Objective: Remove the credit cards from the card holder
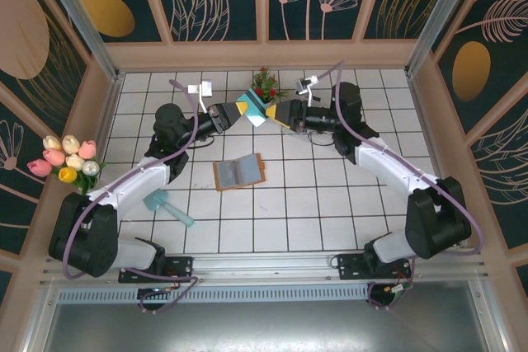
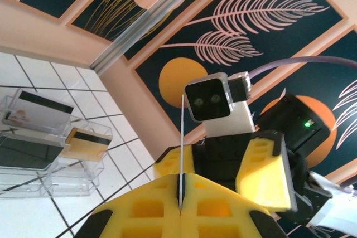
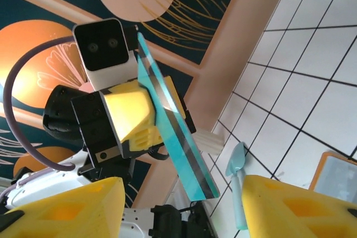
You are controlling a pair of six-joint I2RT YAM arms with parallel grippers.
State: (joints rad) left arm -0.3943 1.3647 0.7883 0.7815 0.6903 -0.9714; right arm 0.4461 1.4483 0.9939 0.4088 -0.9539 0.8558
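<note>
Overhead, I see the left gripper (image 1: 239, 111) clamped on a teal credit card (image 1: 251, 107), holding it in the air over the far half of the tiled table (image 1: 330, 204). The right gripper (image 1: 279, 113) faces it just beside the card's free long edge. The card's long axis runs roughly across the line between the grippers. The card holder (image 1: 239, 171) stands on the tiles beneath the right gripper and arm. It is clear plastic, with cards standing in its tiers.

On the left wrist camera, my yellow fingers (image 2: 145, 210) are pressed together on the credit card (image 2: 182, 137). I see it edge-on, a thin pale line rising straight out from the fingertips. Opposite, the right gripper (image 2: 218, 165) has its jaws spread, and the card's edge passes just beside one finger. I cannot tell whether they touch.

On the right wrist camera, the right gripper (image 3: 181, 210) is spread wide and grips nothing. The credit card (image 3: 178, 143) slants from upper left to lower right, teal with a dark stripe along its length. Its free corner lies between my two fingers (image 3: 61, 207), apart from both. The left gripper (image 3: 153, 121) pinches the middle of its far long edge.
</note>
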